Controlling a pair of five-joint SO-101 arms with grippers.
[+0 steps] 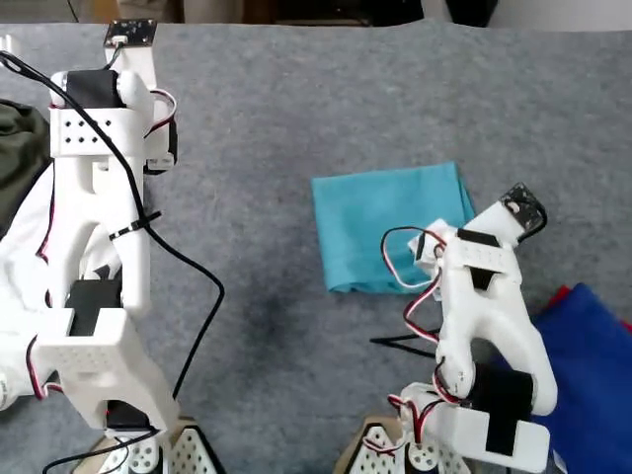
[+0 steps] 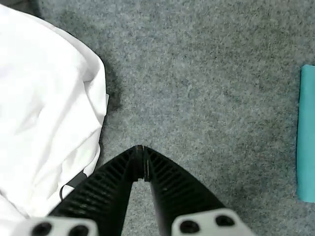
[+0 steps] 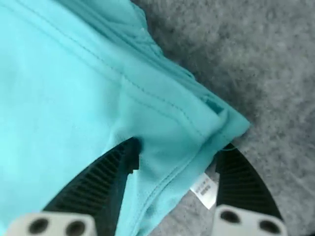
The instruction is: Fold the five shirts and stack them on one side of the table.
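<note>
A folded teal shirt (image 1: pixel 390 227) lies flat in the middle of the grey table. My right gripper (image 3: pixel 177 164) is open, with its fingers on either side of the teal shirt's (image 3: pixel 98 88) corner, close to a small white label (image 3: pixel 204 189). The right arm (image 1: pixel 479 267) hangs over that shirt's near right corner. My left gripper (image 2: pixel 142 162) is shut on nothing, well above bare felt beside a crumpled white shirt (image 2: pixel 44 113). The teal shirt's edge (image 2: pixel 307 132) shows farther off. The left arm (image 1: pixel 99 128) stands along the table's left side.
A white shirt (image 1: pixel 20 247) and a dark green one (image 1: pixel 15 128) lie heaped at the left edge. A blue shirt (image 1: pixel 592 375) with some red cloth (image 1: pixel 559 294) under it sits at the right edge. Black cables (image 1: pixel 193 267) trail across the grey felt table (image 1: pixel 296 99).
</note>
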